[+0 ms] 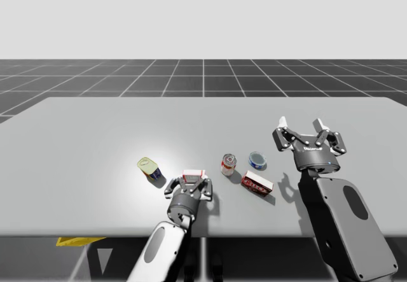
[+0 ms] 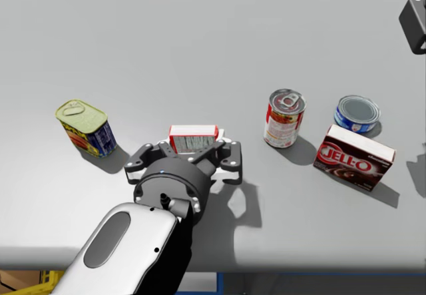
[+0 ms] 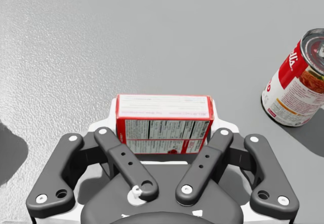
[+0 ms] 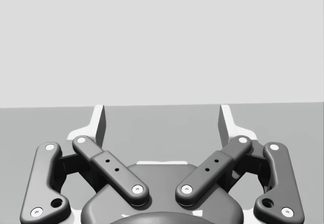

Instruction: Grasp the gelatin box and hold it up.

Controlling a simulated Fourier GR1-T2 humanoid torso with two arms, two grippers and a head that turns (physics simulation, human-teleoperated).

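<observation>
The robot's left gripper [image 3: 163, 119] is down low over the bench [image 2: 200, 42], close to the edge where the robot stands and about midway along it. Its fingers [image 3: 112, 114] are closed on the small red-and-white gelatin box [image 3: 163, 107], one pressed against each short side. The box stands on its long edge with the printed panel facing back toward the wrist. I cannot tell whether its bottom is resting on the bench or just off it.

The right gripper [image 1: 301, 126] is held up above the bench, well away toward the right edge. Its fingers are spread wide, with nothing between them.

The other things sit in a loose row along the same edge:
- A rectangular can [image 2: 85, 128] with a yellow lid and blue sides is near the box, on its left-edge side.
- An upright red-and-white round can [image 2: 285, 117] stands on the other side, apart from the fingers.
- A dark brown-red box [image 2: 354, 156] stands on its long edge further toward the right edge.
- A low blue round can [image 2: 357, 113] sits just behind the dark box — close to it, though I cannot tell whether the two touch.
</observation>
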